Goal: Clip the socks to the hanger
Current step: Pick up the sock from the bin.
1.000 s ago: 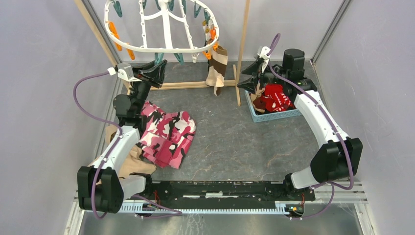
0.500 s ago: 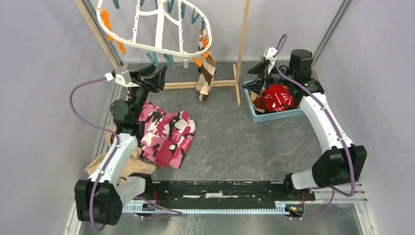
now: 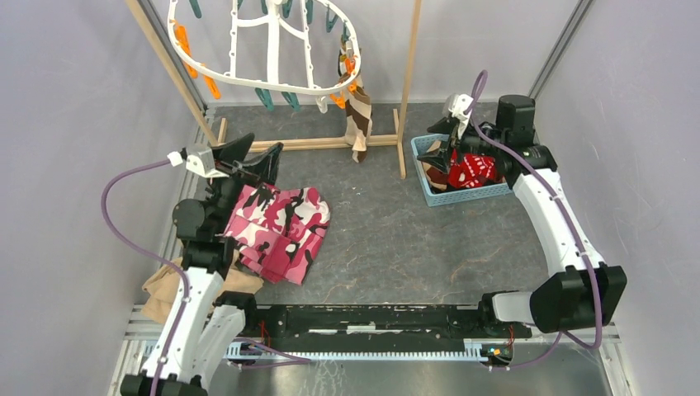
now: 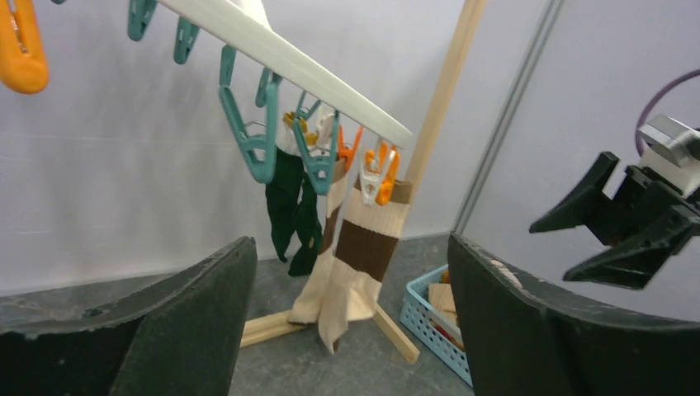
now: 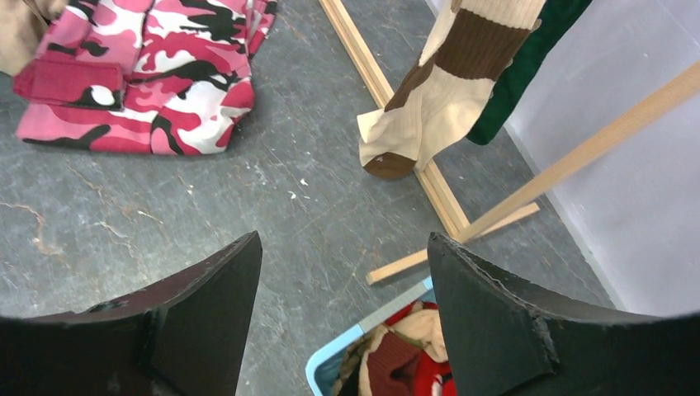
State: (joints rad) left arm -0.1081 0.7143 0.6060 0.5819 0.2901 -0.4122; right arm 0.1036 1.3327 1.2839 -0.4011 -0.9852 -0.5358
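Working over mottled grey table (image 3: 396,239), pale walls (image 3: 66,124). Dangling brown-striped sock (image 4: 355,256) from hanger (image 4: 281,56), toe down, seemingly near-vertical. Left gripper (image 4: 351,243), right gripper (image 5: 342,241) wide, empty.

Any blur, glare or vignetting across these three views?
Top view: even soft light, no glare, sharp; hanger cropped at the top edge. Left wrist: own jaws dark and soft up close, striped sock sharp. Right wrist: floor crisp, bottom corners go dark.
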